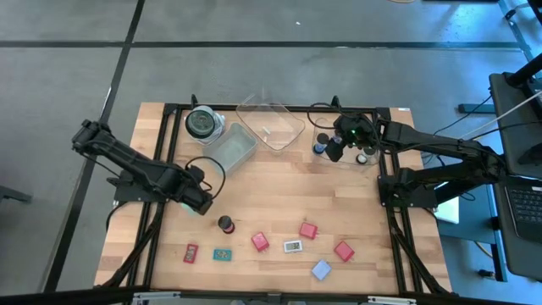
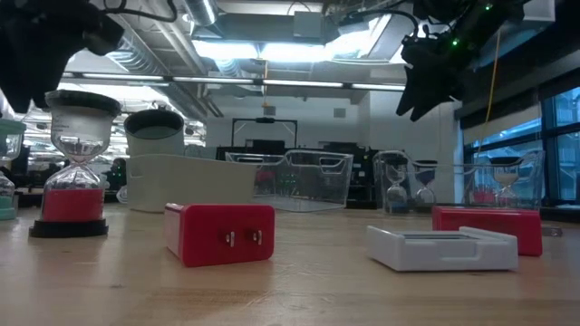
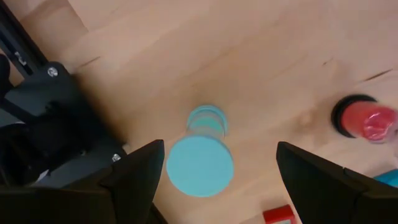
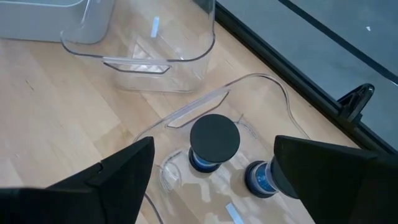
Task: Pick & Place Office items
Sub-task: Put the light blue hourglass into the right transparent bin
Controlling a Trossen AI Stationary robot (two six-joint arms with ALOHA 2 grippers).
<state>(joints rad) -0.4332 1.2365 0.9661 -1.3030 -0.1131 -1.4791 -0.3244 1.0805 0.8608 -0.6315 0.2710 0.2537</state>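
The left pincer (image 3: 214,180) hangs spread over a teal-topped sand timer (image 3: 200,165) near the table's (image 1: 279,199) left edge; light, rigid, likely fragile at its waist, so grip the cap

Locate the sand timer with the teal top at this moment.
In the left wrist view, the teal-topped timer stands upright on the wooden table, directly below the open left gripper, with the red timer standing apart from it.

Two timers (image 4: 214,144) stood in the right tray (image 4: 273,93); another tray (image 1: 271,125) lay left of it, the jar (image 1: 201,124) beyond.
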